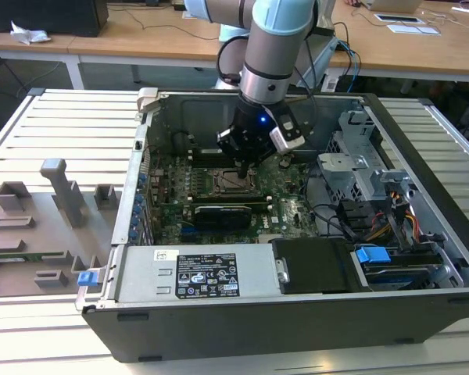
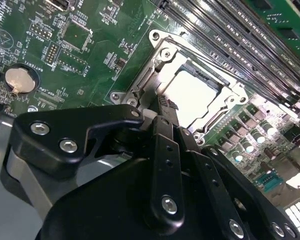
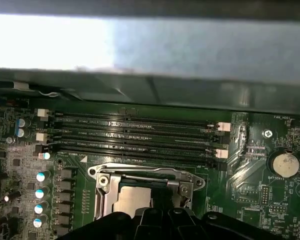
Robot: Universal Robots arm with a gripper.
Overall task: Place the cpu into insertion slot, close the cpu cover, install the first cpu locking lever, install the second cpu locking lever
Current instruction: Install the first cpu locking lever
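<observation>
The claw (image 1: 243, 166) hangs inside the open computer case (image 1: 422, 141) on the slatted table (image 1: 62, 125), just above the insertion slot (image 1: 231, 181) on the green board (image 1: 293, 211); its black fingers (image 2: 166, 131) point down at the slot's edge, drawn close together with nothing held between them. The cpu (image 2: 192, 95) lies flat in the slot, its pale metal top showing through the window of the cpu cover (image 2: 157, 75) — the cover is folded down around it; in the first wrist view the long memory slots (image 3: 135, 135) run just beside the socket, and a round coin battery (image 3: 284, 164) sits well apart.
</observation>
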